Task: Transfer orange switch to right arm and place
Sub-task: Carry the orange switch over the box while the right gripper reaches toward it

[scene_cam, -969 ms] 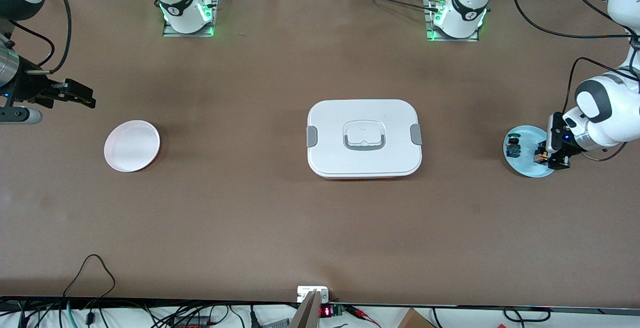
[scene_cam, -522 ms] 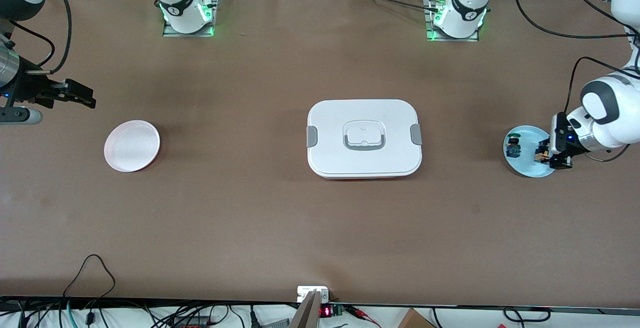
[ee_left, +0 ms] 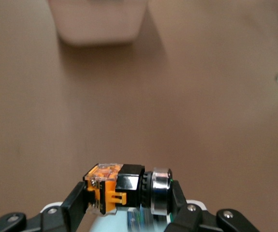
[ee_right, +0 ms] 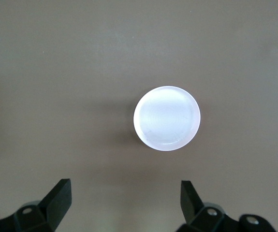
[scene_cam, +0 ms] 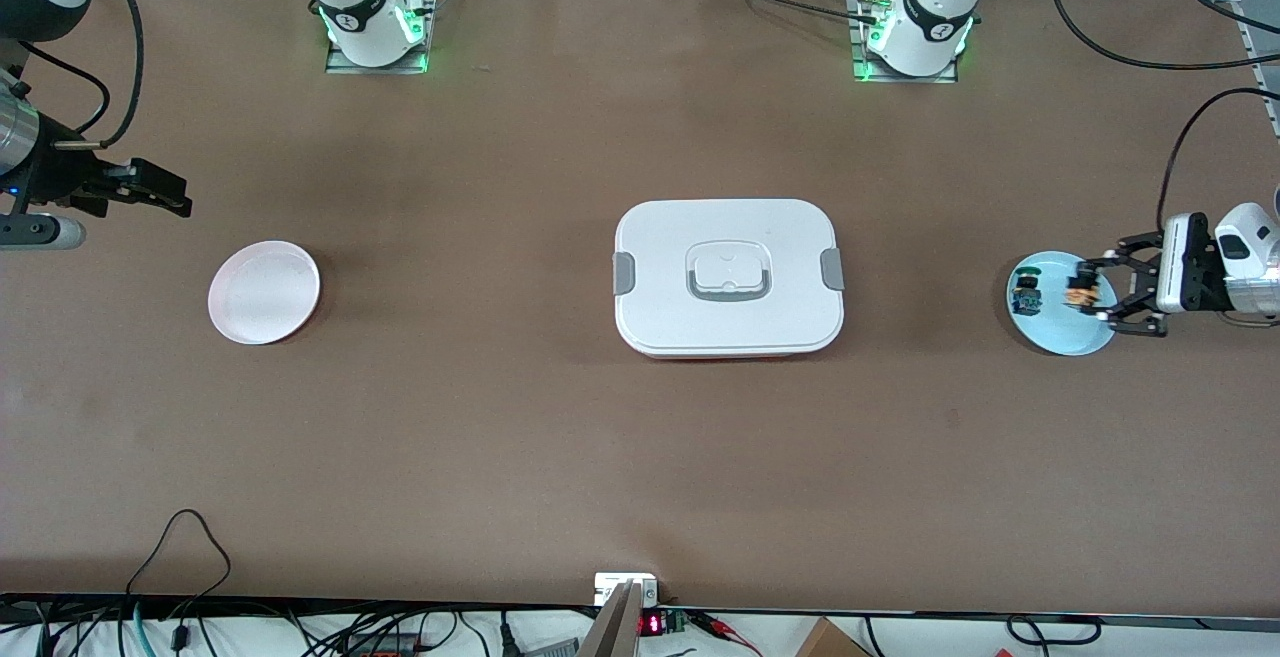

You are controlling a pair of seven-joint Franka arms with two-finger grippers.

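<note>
The orange switch point(scene_cam: 1080, 292), a small black body with orange parts and a silver ring, hangs well above the light blue plate point(scene_cam: 1060, 335) at the left arm's end of the table. My left gripper point(scene_cam: 1086, 293) is shut on it, tilted from straight down, one finger on each end. In the left wrist view the orange switch point(ee_left: 117, 186) sits crosswise between the fingers of the left gripper point(ee_left: 129, 192). My right gripper point(scene_cam: 183, 195) waits open and empty in the air at the right arm's end, over the table beside a pale pink plate point(scene_cam: 264, 292). The right gripper point(ee_right: 125, 191) holds nothing.
A blue switch with a green cap point(scene_cam: 1027, 294) lies on the light blue plate. A white lidded box point(scene_cam: 728, 277) with grey latches stands mid-table. The pale pink plate point(ee_right: 167, 118) is empty. Cables trail along the table edge nearest the front camera.
My left gripper has lifted the orange switch off the light blue plate and swung from pointing down to a tilt. The right arm has not moved.
</note>
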